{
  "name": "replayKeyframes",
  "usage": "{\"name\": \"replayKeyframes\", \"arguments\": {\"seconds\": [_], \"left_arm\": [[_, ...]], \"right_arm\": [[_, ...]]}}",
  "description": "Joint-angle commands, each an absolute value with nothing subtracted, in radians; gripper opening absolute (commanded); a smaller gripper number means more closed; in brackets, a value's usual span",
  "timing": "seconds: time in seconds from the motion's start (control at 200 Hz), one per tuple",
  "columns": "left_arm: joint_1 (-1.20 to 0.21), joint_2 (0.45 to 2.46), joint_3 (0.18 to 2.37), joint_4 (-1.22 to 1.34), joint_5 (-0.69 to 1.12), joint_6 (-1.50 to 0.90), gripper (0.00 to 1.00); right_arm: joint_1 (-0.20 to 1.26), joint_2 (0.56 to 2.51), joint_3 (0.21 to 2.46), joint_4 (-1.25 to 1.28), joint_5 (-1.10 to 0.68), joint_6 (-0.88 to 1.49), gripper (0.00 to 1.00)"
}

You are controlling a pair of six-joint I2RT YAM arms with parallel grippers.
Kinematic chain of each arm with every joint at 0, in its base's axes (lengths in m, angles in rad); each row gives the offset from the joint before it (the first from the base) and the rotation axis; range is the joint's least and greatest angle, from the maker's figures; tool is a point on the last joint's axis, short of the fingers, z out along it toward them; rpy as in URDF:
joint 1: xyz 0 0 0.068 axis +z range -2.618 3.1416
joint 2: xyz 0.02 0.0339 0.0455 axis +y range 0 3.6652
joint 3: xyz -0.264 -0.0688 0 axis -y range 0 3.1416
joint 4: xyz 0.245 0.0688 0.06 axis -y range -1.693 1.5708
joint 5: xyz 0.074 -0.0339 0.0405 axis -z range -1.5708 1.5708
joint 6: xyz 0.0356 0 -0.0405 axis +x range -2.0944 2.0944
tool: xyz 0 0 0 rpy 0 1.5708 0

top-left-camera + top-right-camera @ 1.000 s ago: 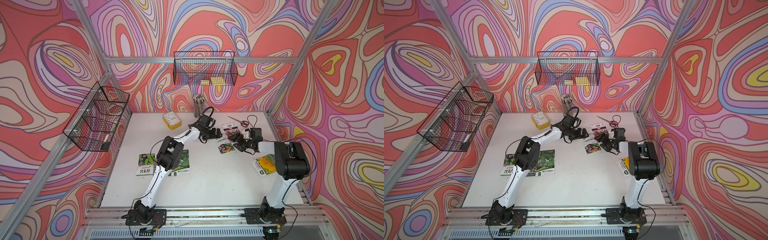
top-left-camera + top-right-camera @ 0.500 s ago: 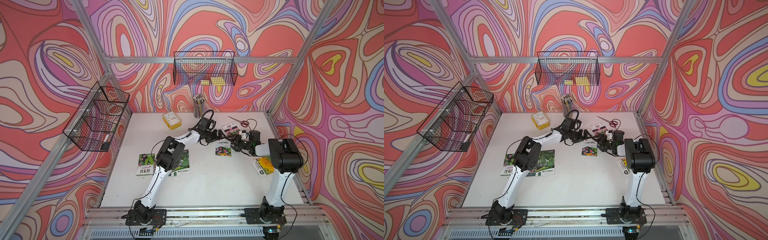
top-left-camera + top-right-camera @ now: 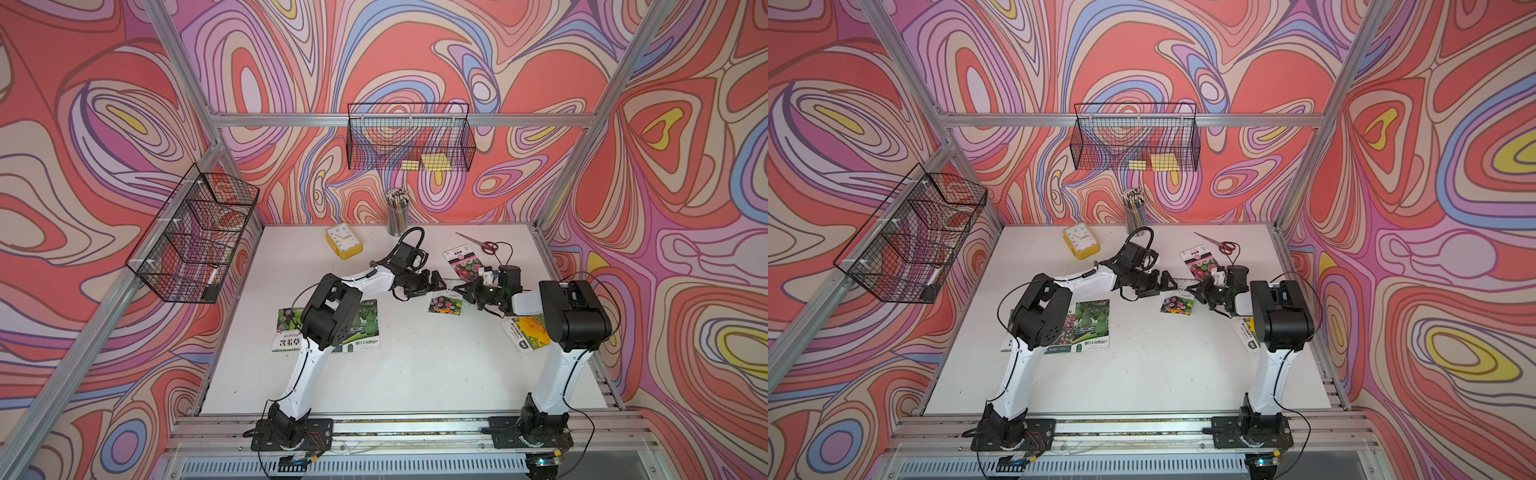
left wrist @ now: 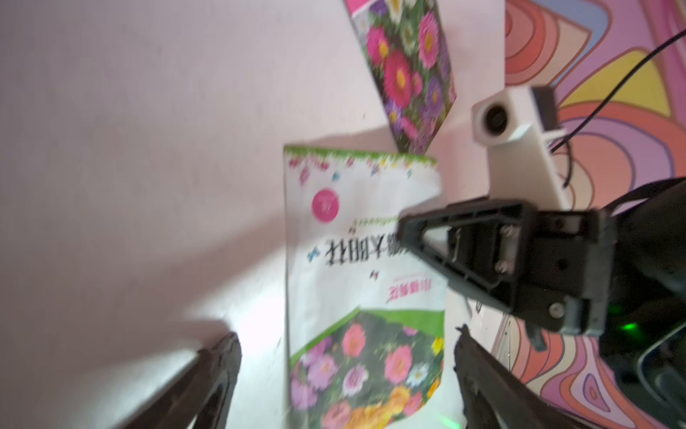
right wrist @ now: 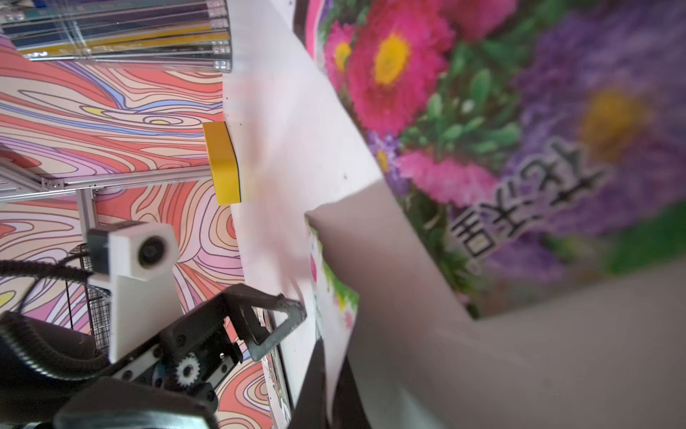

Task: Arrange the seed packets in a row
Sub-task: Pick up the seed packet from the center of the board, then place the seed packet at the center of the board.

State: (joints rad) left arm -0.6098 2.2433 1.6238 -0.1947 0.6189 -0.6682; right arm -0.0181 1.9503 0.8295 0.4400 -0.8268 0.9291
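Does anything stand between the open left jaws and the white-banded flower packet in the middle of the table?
Nothing lies between them: the white-banded flower packet shows between the open jaws of the left gripper. But the right gripper, shut on the packet's side edge, reaches in close by.

"含羞草" on the far-left seed packet [image 3: 288, 332]; "太阳花" on the white flower packet [image 4: 345, 282]

The middle packet [image 3: 445, 302] sits before the rear packet [image 3: 462, 263] (scissors [image 3: 478, 242] lie behind that one).
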Motion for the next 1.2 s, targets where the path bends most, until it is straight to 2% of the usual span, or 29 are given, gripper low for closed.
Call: {"name": "replayKeyframes", "arguments": {"seconds": [0.0,0.1,0.215,0.401,0.471,0.581,0.886,1.067,1.197], "left_arm": [[-0.613,2.098,1.466,-0.255,0.595,-0.638,0.9],[-0.622,1.962,1.24,-0.042,0.585,-0.805,0.9],[-0.649,1.873,1.037,0.253,0.535,-1.051,0.92],[-0.709,1.817,0.968,0.355,0.433,-1.16,0.95],[-0.722,1.784,0.913,0.465,0.38,-1.21,0.99],[-0.735,1.728,0.824,0.622,0.289,-1.269,0.99],[-0.803,1.612,0.729,0.671,0.081,-1.252,0.98],[-0.828,1.64,0.805,0.545,0.066,-1.221,0.97],[-0.838,1.652,0.779,0.578,0.026,-1.236,0.96]], "right_arm": [[-0.014,1.875,0.793,0.533,-0.814,0.949,0.0],[0.007,1.795,0.733,0.599,-0.704,1.01,0.0],[0.105,1.733,0.699,0.664,-0.552,1.065,0.0],[0.298,1.699,0.707,0.695,-0.297,1.108,0.0],[0.354,1.689,0.704,0.705,-0.211,1.104,0.0],[0.408,1.684,0.678,0.765,-0.114,1.11,0.0],[0.439,1.701,0.606,0.925,-0.045,1.185,0.0],[0.455,1.712,0.593,0.994,-0.027,1.216,0.0],[0.454,1.685,0.584,0.987,-0.023,1.218,0.0]]}}
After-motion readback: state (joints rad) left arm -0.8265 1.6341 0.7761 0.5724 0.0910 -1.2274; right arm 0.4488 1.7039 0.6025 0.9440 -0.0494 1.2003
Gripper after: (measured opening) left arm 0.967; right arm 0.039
